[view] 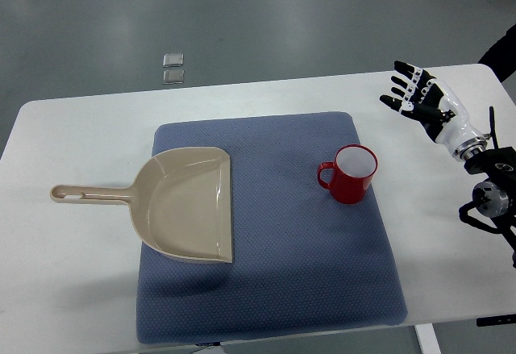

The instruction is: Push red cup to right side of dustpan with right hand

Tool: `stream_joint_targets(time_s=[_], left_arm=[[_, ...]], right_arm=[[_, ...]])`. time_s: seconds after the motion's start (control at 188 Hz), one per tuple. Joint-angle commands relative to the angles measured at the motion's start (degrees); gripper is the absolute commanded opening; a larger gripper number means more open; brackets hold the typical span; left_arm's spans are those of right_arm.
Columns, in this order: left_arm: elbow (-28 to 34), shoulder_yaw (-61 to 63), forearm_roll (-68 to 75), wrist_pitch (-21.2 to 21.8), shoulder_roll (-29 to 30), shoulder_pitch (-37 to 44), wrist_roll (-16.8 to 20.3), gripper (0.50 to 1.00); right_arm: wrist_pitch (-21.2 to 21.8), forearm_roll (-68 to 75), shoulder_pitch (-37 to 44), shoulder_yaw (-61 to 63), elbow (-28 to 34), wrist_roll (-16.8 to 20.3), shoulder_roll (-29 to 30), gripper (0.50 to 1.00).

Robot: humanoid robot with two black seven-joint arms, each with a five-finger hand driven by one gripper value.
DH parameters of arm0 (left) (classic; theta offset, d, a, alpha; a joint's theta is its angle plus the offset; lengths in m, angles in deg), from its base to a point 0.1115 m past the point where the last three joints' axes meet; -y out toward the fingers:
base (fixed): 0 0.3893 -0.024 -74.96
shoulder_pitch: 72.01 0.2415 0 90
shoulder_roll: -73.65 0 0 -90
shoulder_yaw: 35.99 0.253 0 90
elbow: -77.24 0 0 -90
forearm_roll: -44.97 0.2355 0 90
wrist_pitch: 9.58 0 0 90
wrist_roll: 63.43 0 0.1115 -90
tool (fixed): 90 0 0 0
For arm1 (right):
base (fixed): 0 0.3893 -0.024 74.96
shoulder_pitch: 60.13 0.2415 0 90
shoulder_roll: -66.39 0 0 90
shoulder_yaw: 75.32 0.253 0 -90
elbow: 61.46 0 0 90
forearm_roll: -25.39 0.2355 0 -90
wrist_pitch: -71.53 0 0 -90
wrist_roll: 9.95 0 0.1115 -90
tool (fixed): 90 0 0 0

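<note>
A blue mat (266, 233) lies on the white table (72, 289). On the mat's left part rests a beige dustpan (189, 205), its handle reaching off the mat's left edge. The red cup (349, 174) stands upright on the mat's right part, well apart from the dustpan, handle toward it. The right hand (423, 100) hovers beyond the mat's far right corner, fingers spread, holding nothing.

Nothing here can be read. The red cup (351, 174), the beige dustpan (181, 202), the blue mat (274, 281) and the white table (72, 273) all show plain surfaces, with no lettering, brand mark or number legible from this steep overhead view.
</note>
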Motion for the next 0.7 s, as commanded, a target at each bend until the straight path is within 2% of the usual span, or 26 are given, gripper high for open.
stream_joint_targets(time_s=[0.0,0.112,0.271,0.393,0.516,0.696], left_arm=[[0.0,0.1,0.0,0.0,0.0,0.0,0.0,1.0],[0.0,0.0,0.0,0.0,0.0,0.0,0.0,1.0],[0.0,0.0,0.0,0.0,0.0,0.0,0.0,1.0],[0.0,0.1,0.0,0.0,0.0,0.0,0.0,1.0],[0.0,0.0,0.0,0.0,0.0,0.0,0.0,1.0],[0.0,0.1,0.0,0.0,0.0,0.0,0.0,1.0]], right_arm=[[2.1,0.2,-0.3,0.1,0.2,0.0,-1.4,0.934],[4.7,0.2,-1.1,0.1,0.3,-0.3,-3.7,0.934],[9.0,-0.1,-3.5,-0.2,0.5,-2.5,-6.4,0.932],[14.3,-0.3,-5.1,-0.4,0.7,-4.8,-8.4,0.932],[17.0,-1.1,-5.7,-0.8,1.0,-6.1,-8.7,0.934],[20.8,-5.2,-7.7,-1.0,5.0,-7.4,-9.4,0.934]])
